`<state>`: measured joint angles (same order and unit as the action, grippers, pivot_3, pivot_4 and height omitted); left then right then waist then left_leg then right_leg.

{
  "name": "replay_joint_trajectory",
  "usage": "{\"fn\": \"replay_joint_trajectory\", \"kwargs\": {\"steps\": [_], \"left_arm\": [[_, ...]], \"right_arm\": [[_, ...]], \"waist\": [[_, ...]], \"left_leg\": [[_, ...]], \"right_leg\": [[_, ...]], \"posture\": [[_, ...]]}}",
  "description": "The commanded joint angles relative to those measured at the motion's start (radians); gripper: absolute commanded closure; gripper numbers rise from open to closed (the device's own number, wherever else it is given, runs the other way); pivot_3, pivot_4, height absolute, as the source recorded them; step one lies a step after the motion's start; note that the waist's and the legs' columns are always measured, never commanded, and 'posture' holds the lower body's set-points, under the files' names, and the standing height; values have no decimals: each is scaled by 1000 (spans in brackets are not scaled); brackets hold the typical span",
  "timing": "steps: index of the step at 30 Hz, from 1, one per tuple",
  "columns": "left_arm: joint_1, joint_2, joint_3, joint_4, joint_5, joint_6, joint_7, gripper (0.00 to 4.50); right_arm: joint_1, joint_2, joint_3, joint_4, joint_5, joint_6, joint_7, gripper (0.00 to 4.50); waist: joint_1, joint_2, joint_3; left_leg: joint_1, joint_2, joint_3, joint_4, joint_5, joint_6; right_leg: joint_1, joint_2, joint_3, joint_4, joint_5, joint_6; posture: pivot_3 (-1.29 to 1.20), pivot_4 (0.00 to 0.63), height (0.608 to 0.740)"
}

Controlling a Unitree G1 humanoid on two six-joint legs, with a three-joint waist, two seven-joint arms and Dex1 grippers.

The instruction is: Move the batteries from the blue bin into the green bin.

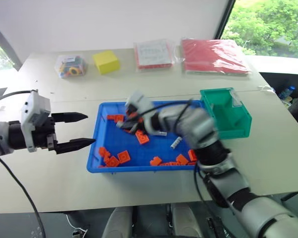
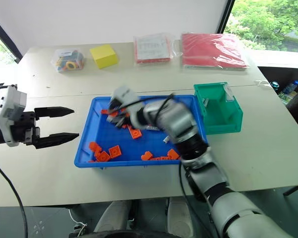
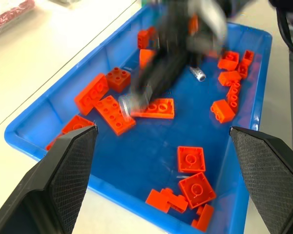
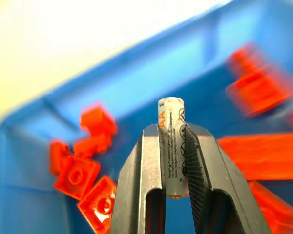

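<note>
Right gripper [image 4: 175, 161] clamped on an AA battery [image 4: 172, 141], pinched around the middle of the barrel with one end poking out past the fingertips, up over the blue bin [image 1: 102, 130] near its far left corner. Solid spot to grab: small, stiff, light for the jaws, but smooth and round, so probably prone to rolling or sliding out if squeezed near an end. Another battery [image 1: 176, 143] lying loose on the bin floor, among the orange bricks [image 1: 124, 156] scattered all around. Green bin [image 1: 227, 117] sitting just beside the blue bin's right end, deep and narrow, so an easy drop target. Left gripper [image 1: 75, 130] hanging spread wide off the bin's left side, grasping nothing.
</note>
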<state>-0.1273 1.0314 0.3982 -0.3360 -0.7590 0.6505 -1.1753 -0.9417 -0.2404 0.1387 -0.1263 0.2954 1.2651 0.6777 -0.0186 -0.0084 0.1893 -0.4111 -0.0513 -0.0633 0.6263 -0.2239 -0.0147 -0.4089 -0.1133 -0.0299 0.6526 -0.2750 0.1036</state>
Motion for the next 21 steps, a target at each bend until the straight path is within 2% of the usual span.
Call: {"fn": "replay_joint_trajectory", "kwargs": {"steps": [1, 4, 6, 11, 19, 20, 21], "left_arm": [[-24, -11, -16, -16, -10, -11, 7, 0], [-67, -34, -49, -3, -11, -15, 16, 0], [-98, -44, -69, 9, -12, -14, 16, 0], [-177, -61, -116, 54, -5, -18, 1, 0], [-237, -82, -166, 101, 18, -41, -24, 0], [-240, -84, -170, 106, 22, -45, -27, 0], [-242, -85, -173, 110, 24, -49, -30, 0]], "right_arm": [[-1, -159, -190, -80, 8, 40, -36, 4435], [80, -332, -267, -73, -30, -11, -63, 4435], [135, -401, -303, -48, -55, -61, -93, 4435], [259, -451, -366, -10, -78, -139, -160, 4435], [353, -435, -387, -62, -59, -171, -211, 330], [357, -439, -386, -96, -39, -184, -188, 26], [360, -440, -385, -132, -16, -198, -163, 26]], "waist": [[11, 0, 0], [10, -1, -1], [7, -1, 0], [-9, 0, 0], [3, 0, 0], [4, 0, 0], [5, 0, 0]], "left_leg": [[0, 0, 0, 0, 0, 1], [0, -1, 0, 0, -1, 2], [-1, -1, 1, 0, -2, 3], [-1, 0, 5, 0, -2, 4], [0, 1, 5, 1, -2, 5], [-1, 1, 5, 1, -2, 5], [-1, 1, 5, 1, -2, 5]], "right_leg": [[0, 0, -1, -2, 0, 0], [3, -1, -2, -4, 0, 0], [2, -3, -2, -4, 0, 0], [1, -3, 0, -3, 0, 0], [2, 0, 1, -2, 0, 1], [2, 0, 0, -2, 0, 1], [2, 0, 0, -3, 0, 1]], "posture": [[0, 150, 736], [0, 150, 736], [0, 150, 736], [0, 150, 736], [0, 150, 736], [0, 150, 736], [0, 150, 736]]}}
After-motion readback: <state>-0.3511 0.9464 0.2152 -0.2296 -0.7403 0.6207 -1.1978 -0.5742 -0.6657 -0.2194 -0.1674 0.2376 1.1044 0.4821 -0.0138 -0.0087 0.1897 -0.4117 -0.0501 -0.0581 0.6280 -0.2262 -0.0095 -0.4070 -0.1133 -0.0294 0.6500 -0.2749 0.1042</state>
